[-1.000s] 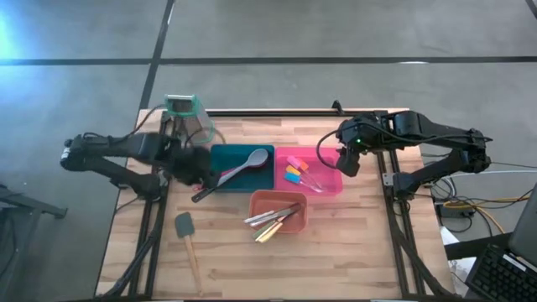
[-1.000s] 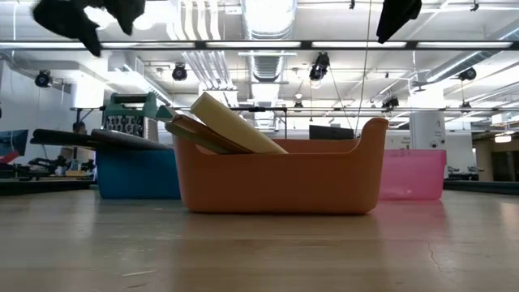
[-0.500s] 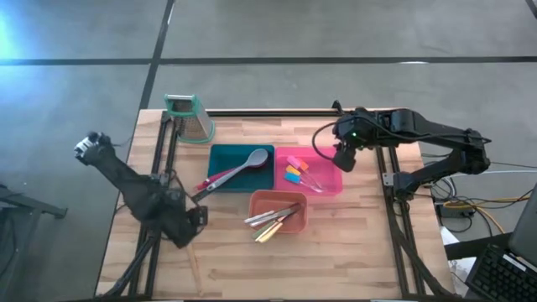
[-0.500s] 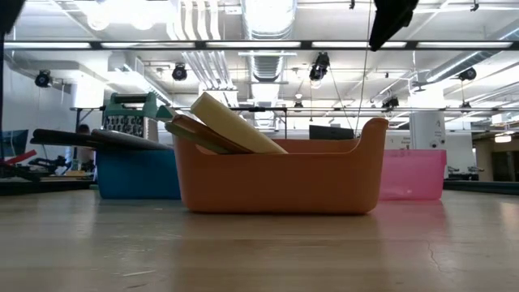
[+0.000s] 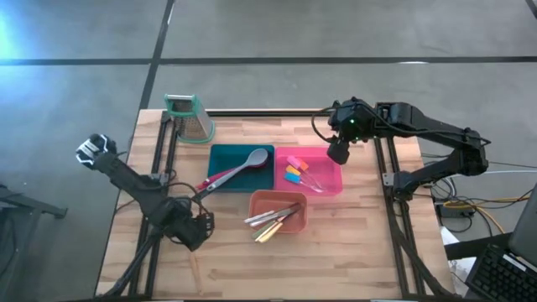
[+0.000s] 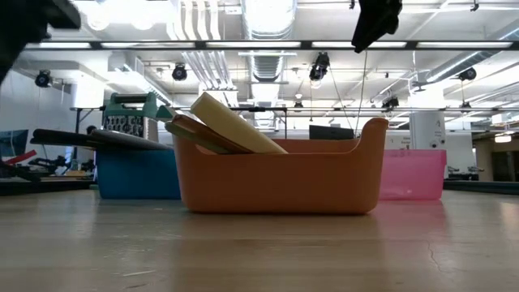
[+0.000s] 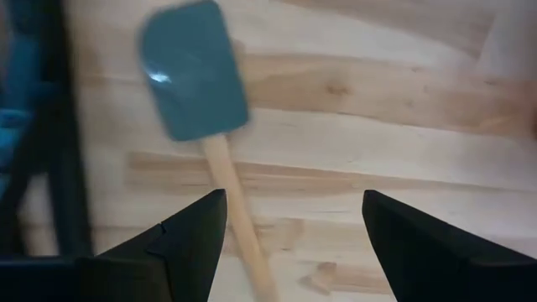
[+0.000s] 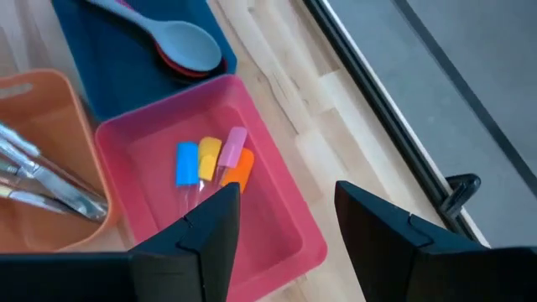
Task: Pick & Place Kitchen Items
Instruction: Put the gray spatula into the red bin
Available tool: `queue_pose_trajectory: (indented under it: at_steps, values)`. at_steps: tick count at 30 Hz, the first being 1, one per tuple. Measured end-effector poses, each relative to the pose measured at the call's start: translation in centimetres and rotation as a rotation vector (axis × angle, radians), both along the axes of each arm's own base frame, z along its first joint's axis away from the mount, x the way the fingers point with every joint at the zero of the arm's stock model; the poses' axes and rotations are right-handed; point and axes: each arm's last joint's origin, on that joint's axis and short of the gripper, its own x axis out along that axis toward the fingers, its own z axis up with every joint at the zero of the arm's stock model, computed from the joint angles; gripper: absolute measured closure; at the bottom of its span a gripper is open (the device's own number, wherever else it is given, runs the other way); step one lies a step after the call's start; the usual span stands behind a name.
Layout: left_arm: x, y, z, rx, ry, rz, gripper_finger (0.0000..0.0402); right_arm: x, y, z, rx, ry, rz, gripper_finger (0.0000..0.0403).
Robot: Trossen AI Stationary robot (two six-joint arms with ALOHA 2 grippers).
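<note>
A spatula with a dull teal head [image 7: 193, 69] and a wooden handle [image 7: 228, 189] lies flat on the table's near left part. My left gripper [image 7: 294, 231] hangs open above it, pointing down, with the handle below the gap, close to one finger. In the high view the left gripper [image 5: 195, 229] hides the spatula's head. My right gripper [image 5: 337, 153] hovers open over the pink tray's far right corner [image 8: 243, 92]. A grey spoon [image 5: 249, 163] lies in the blue tray, small coloured spatulas [image 8: 210, 161] in the pink tray, knives [image 5: 273, 220] in the orange tray.
The blue tray [image 5: 220, 158], pink tray [image 5: 329, 180] and orange tray [image 5: 294, 200] sit together mid-table. A metal grater with a teal top [image 5: 190, 117] stands at the far left corner. Bare wood lies along the near edge and on the right.
My left gripper has swung from above the blue tray toward the table's near left part, has sunk and has rolled about its own axis; it now hangs over the teal spatula. My right gripper has drifted a little toward the table's left.
</note>
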Motion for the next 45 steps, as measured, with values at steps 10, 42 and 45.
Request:
queue_pose_trajectory:
  at_steps: [10, 42, 45]
  values:
    - [-2.3, 1.0, -6.4, -0.121, -0.114, -0.01, 0.0128, 0.0, 0.0, 0.0, 0.043, -0.012, -0.002, 0.0216]
    - [-2.2, -0.4, -12.7, -0.086, 0.133, -0.042, 0.0188, 0.1, -1.0, 0.1, 0.054, -0.059, -0.058, 0.0216]
    - [-1.9, -0.6, -13.0, -0.071, 0.149, -0.035, 0.0191, 0.1, -1.0, 0.1, 0.054, -0.057, -0.058, 0.0216]
